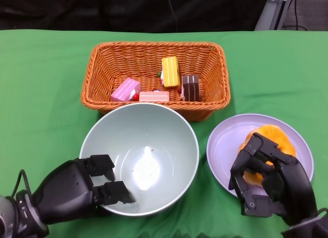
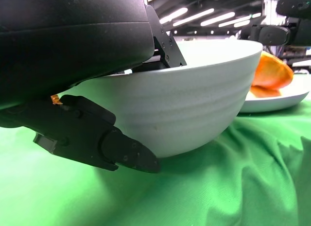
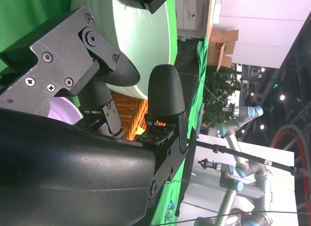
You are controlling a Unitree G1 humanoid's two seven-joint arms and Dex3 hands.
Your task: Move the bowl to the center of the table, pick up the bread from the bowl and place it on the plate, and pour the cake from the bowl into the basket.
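At table centre sat the bowl (image 1: 139,158), emptied, rim between the left hand's opening fingers. Right hand (image 1: 266,179) shut over bread (image 1: 271,146) on plate (image 1: 225,146); cakes (image 1: 170,70) in basket (image 1: 154,52). Risk: might snag the bread on withdrawal, or tip the bowl on release.

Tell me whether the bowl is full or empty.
Empty. The head view shows the bowl's bare pale inside with only a few crumbs; the cake pieces lie in the basket.
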